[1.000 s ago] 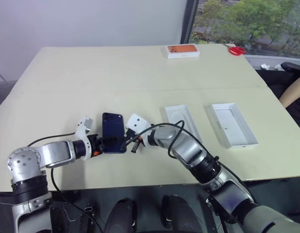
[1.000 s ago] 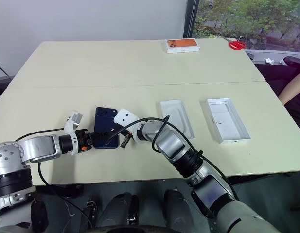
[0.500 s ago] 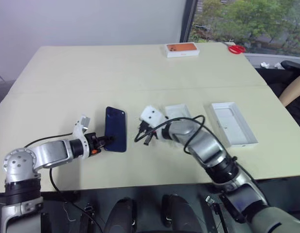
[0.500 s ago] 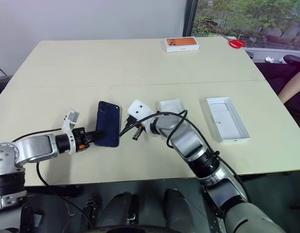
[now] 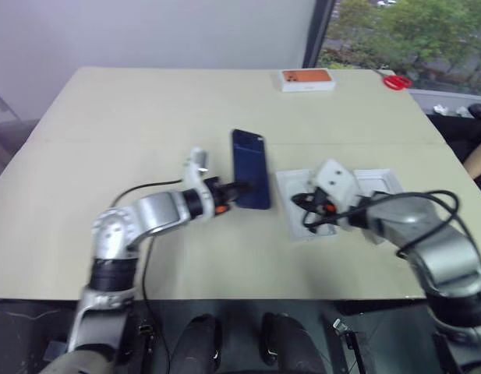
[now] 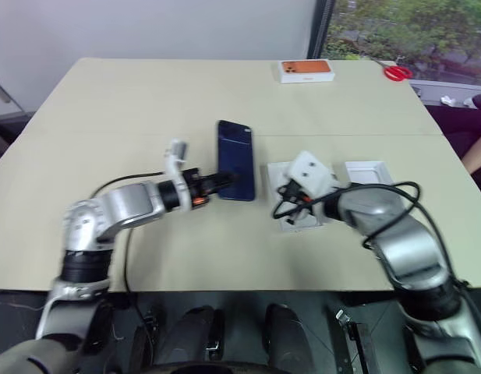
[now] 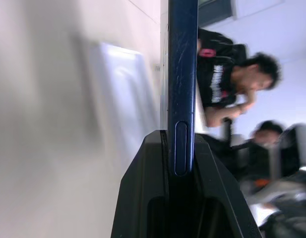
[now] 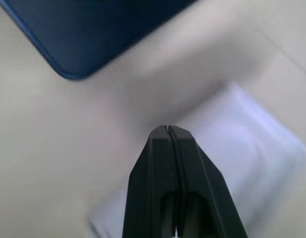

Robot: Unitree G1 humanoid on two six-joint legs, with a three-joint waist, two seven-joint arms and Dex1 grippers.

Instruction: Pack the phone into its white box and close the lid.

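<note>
Gripping the phone point(image 5: 250, 168) by its lower end, the left gripper point(image 5: 229, 190) sits near the centre of the left eye view, its black fingers point(image 7: 143, 198) pressed against both faces of the dark blue slab; the left wrist view shows the handset edge-on between them, side button visible. The phone lies just left of the white box point(image 5: 296, 204), its long axis running up the frame, and appears lifted off the table point(image 5: 131, 117), though contact with the surface cannot be judged.

The right gripper point(image 5: 304, 204) is at centre right, over the white box. Its jaws are pressed together with nothing between them, as the right wrist view confirms: the two fingers point(image 8: 165, 163) meet in a thin seam above the tray's pale floor, with a rounded corner of the phone at the upper left of that view.

A second white tray point(image 5: 378, 184) lies just right of the first, partly hidden behind the right arm. Which of the two is base or lid cannot be told.

At the upper right of the left eye view, a closed box with an orange top point(image 5: 307, 79) rests near the table's far edge, and red scissors point(image 5: 397, 80) lie farther right. A person point(image 7: 227, 84) appears in the background of the left wrist view.
</note>
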